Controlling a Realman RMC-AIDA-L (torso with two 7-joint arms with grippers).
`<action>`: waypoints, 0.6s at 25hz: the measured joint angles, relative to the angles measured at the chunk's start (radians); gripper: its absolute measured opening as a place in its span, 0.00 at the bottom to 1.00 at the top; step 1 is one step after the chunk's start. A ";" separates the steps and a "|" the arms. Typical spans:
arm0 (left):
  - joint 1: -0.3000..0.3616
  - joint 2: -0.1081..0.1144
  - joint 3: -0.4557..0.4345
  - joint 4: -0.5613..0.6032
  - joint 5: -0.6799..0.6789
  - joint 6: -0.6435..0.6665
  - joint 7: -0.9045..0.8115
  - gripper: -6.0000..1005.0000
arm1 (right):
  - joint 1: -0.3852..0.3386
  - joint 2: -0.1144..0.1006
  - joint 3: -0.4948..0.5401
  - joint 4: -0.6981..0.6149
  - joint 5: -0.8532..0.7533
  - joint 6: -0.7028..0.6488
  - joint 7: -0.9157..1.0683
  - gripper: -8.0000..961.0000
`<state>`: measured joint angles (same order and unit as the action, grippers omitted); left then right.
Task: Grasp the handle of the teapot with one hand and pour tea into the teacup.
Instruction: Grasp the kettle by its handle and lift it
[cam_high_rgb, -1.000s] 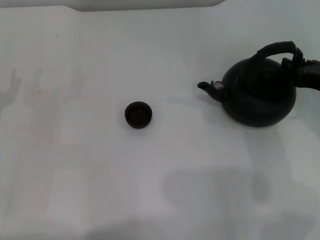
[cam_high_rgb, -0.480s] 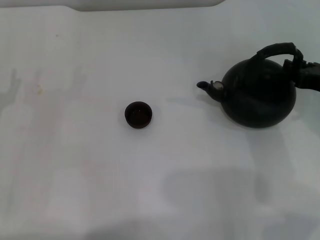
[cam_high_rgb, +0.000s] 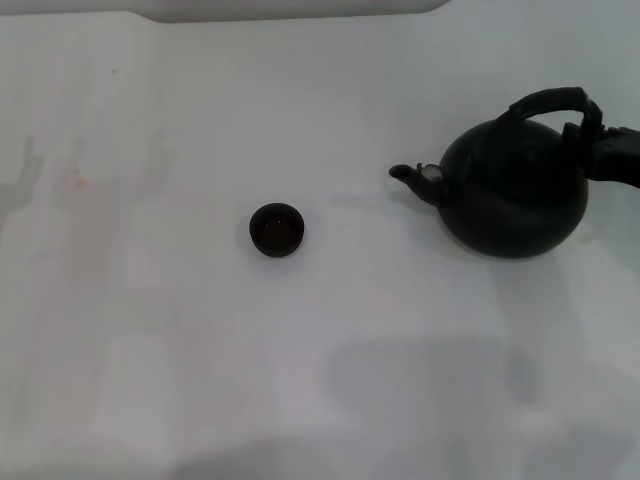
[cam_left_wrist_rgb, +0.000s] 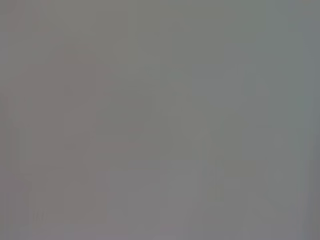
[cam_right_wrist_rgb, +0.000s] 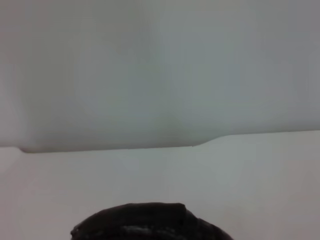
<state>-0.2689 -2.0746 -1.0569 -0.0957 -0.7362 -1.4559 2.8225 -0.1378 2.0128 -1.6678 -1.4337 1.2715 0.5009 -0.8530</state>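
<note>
The matte black teapot (cam_high_rgb: 515, 190) stands on the white table at the right of the head view, its spout (cam_high_rgb: 405, 173) pointing left toward the teacup. The small dark teacup (cam_high_rgb: 276, 229) stands upright left of centre, well apart from the pot. My right hand (cam_high_rgb: 597, 135) reaches in from the right edge, and its black fingers are closed round the right end of the arched handle (cam_high_rgb: 550, 100). The right wrist view shows a black curved part of the pot's top (cam_right_wrist_rgb: 150, 222) at its lower edge. My left gripper is out of view; its wrist view shows only plain grey.
The white table (cam_high_rgb: 300, 350) stretches wide around cup and pot. A pale raised edge (cam_high_rgb: 290, 10) runs along the far side of the table. Soft shadows lie on the near part of the table.
The teapot has shifted slightly left and tipped a little, its spout edging toward the cup. My right hand has stayed at the handle's end. The teacup has not moved.
</note>
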 joint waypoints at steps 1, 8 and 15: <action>0.000 0.000 0.000 0.000 0.000 0.000 0.000 0.89 | 0.000 0.000 0.000 -0.001 0.000 0.000 -0.001 0.26; -0.002 0.001 0.000 0.001 0.000 0.000 0.000 0.89 | 0.009 -0.001 0.002 -0.002 -0.001 0.001 0.003 0.19; -0.003 0.001 0.000 0.001 0.000 0.000 0.000 0.89 | 0.019 0.000 0.026 0.010 0.006 0.024 0.016 0.19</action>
<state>-0.2719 -2.0739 -1.0569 -0.0950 -0.7362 -1.4557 2.8225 -0.1190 2.0126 -1.6418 -1.4235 1.2778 0.5252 -0.8365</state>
